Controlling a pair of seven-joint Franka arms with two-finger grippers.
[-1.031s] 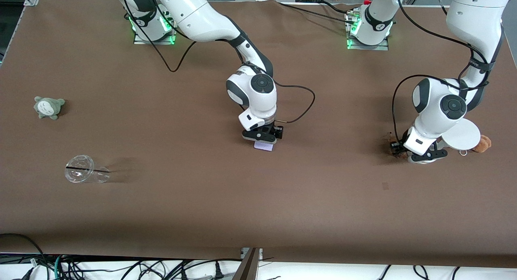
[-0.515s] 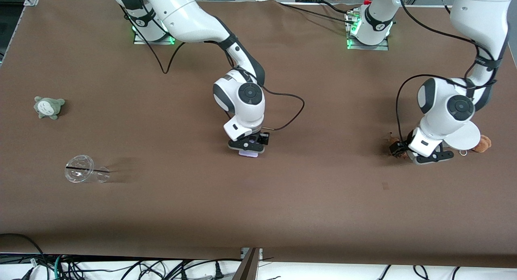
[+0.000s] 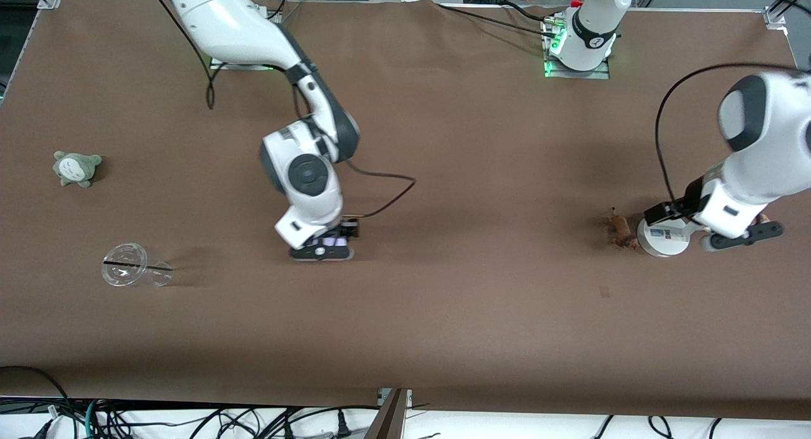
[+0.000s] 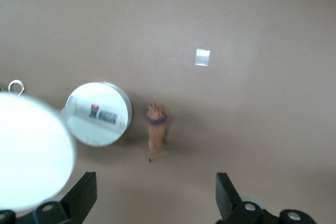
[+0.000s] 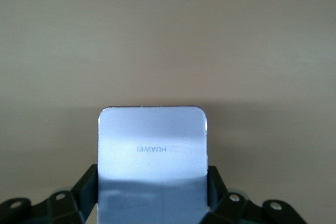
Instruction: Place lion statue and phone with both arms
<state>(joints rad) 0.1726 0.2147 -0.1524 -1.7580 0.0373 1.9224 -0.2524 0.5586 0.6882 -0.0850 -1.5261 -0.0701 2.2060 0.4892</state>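
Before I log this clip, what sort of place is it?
Most likely a robotics lab bench: two white arms bolted to a brown-covered table, loose cables along its edge, and unrelated props scattered about, such as a clear plastic cup and a grey-green plush.

Both arms wear glossy white shells with dark grey bands at the joints and a round dark grey cap on the side of each wrist housing. A thin black cable runs along each arm and hangs off it in a loose loop. The bases sit on metal plates along the table (image 3: 443,337) edge farthest from the front camera, with green light glowing at their feet. The left gripper (image 4: 156,203) and the right gripper (image 5: 152,195) are black, with angular fingers and small pale screw heads, as far as the wrist views let one judge.
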